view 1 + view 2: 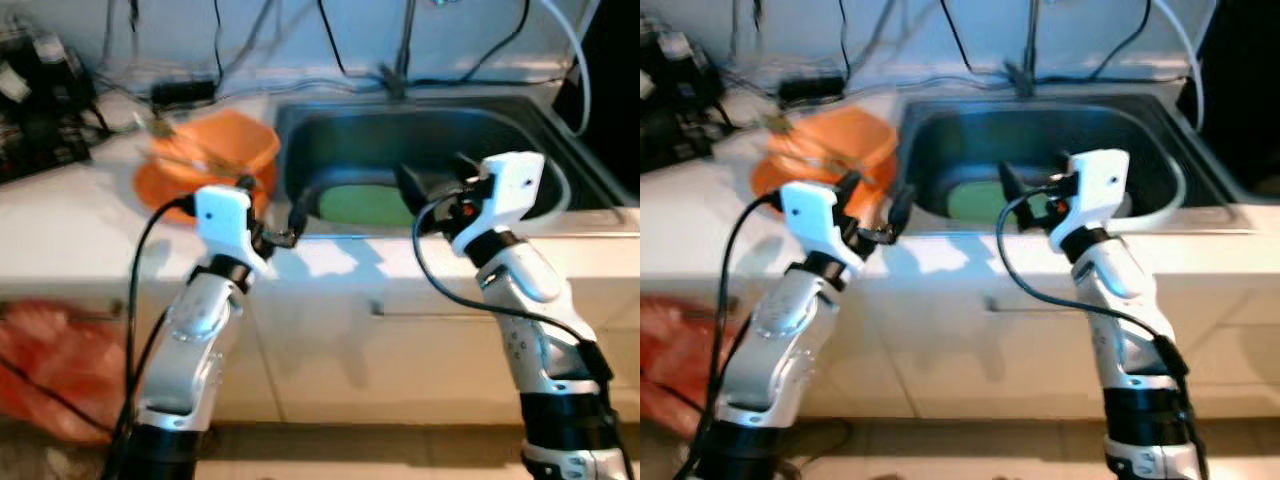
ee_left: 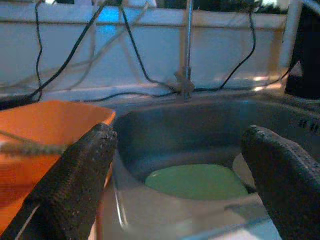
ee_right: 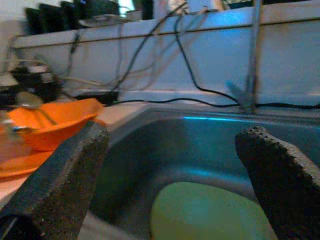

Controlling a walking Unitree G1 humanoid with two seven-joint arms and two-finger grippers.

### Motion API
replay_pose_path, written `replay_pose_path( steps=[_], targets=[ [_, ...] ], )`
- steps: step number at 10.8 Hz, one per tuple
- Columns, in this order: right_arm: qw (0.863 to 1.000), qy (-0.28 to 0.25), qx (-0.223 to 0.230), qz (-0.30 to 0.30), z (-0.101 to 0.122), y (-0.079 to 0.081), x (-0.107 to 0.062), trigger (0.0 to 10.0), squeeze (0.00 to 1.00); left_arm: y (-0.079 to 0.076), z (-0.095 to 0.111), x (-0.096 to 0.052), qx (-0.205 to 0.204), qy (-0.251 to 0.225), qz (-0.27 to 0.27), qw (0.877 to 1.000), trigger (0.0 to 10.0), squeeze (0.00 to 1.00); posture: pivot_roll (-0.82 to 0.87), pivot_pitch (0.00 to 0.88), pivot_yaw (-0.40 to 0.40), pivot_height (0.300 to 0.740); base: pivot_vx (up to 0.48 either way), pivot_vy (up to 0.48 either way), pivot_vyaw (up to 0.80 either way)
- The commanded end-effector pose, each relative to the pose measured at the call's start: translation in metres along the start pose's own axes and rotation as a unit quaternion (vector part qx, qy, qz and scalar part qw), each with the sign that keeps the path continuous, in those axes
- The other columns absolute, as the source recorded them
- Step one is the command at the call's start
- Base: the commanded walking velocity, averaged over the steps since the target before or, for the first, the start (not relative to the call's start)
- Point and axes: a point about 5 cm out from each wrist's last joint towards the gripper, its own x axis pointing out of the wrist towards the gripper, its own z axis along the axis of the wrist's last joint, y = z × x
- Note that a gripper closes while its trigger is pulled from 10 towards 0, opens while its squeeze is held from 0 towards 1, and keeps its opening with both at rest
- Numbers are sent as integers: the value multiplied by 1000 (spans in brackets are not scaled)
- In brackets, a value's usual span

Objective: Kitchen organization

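While both arms reach forward over the near edge of the white counter [image 1: 60,230], the left gripper [image 1: 272,212] hangs just at the near-left corner of the steel sink [image 1: 520,125], with its fingers [image 2: 80,175] spread wide and nothing between them. The right gripper [image 1: 432,190] sits over the near rim of the sink, right of the left one, and its fingers [image 3: 280,175] are also wide apart and empty. A green plate [image 1: 365,205] lies flat in the bottom of the sink, toward the near side, between the two grippers as seen from the head. An orange bowl [image 1: 215,145] stands on an orange plate [image 1: 160,190] on the counter just left of the sink, with what looks like a utensil resting in it. A tap [image 1: 400,60] rises at the far rim of the sink, and black cables [image 1: 225,50] run along the white wall behind. Dark appliances [image 1: 35,100] sit at the far left of the counter. A reddish bag [image 1: 50,360] lies low at the left, in front of the cabinet.
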Motion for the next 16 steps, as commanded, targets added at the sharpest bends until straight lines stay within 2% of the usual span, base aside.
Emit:
replay_pose_path(
  steps=[1,3,7,9,12,16],
  targets=[
    [1000,-4,-10,-4,3,-2,0,10000,0,2,1,0,1,-2,5,1000,10000,0,83,54,76,740,0,0,0],
    [1000,-4,-13,-2,3,-2,-1,10000,0,5,3,1,-13,-8,13,1000,10000,0,83,55,75,740,0,0,0],
    [1000,-5,-16,4,2,1,0,10000,0,7,3,1,-6,-7,18,1000,10000,0,91,50,81,740,0,0,794],
    [1000,-8,-13,1,2,0,1,10000,0,16,13,3,-10,-22,38,999,10000,0,91,47,81,740,0,0,691],
    [1000,-13,-13,0,4,0,2,10000,0,19,20,4,-26,-37,44,998,10000,0,90,41,78,740,0,0,0],
    [999,-39,-13,-10,12,0,3,10000,0,18,25,7,-35,-41,40,998,10000,0,92,42,85,740,322,0,0]
  ],
)
